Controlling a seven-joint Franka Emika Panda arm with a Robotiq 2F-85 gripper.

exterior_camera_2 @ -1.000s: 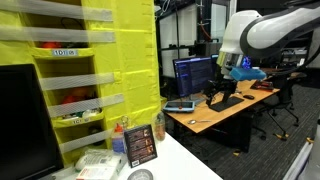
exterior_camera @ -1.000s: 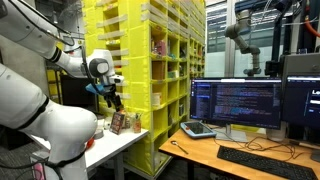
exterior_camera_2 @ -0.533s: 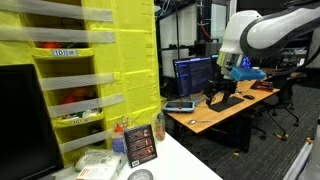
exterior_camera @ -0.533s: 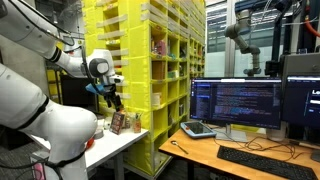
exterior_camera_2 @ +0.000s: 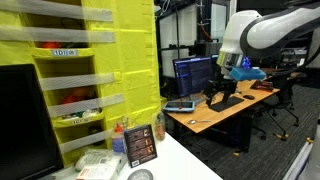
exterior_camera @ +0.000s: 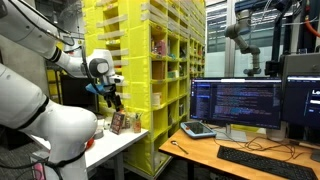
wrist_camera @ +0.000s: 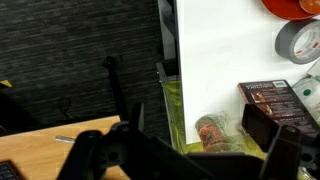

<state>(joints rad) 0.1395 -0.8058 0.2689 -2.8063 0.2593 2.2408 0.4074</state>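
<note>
My gripper [exterior_camera: 113,100] hangs in the air above the white table [exterior_camera: 115,148], beside the yellow shelving [exterior_camera: 170,70]. It also shows in an exterior view [exterior_camera_2: 222,93]. In the wrist view the two fingers [wrist_camera: 190,150] stand wide apart with nothing between them. Below them on the white table [wrist_camera: 220,50] lie a reddish item in clear wrap [wrist_camera: 212,132] and a dark brown box [wrist_camera: 268,98]. The gripper touches nothing.
A grey tape roll [wrist_camera: 300,42] and a red bowl [wrist_camera: 295,6] sit on the table. Small boxes [exterior_camera_2: 140,145] stand at the table's back. A wooden desk [exterior_camera: 230,160] holds monitors [exterior_camera: 235,103] and a keyboard [exterior_camera: 262,160]. Another robot arm [exterior_camera: 245,40] stands behind.
</note>
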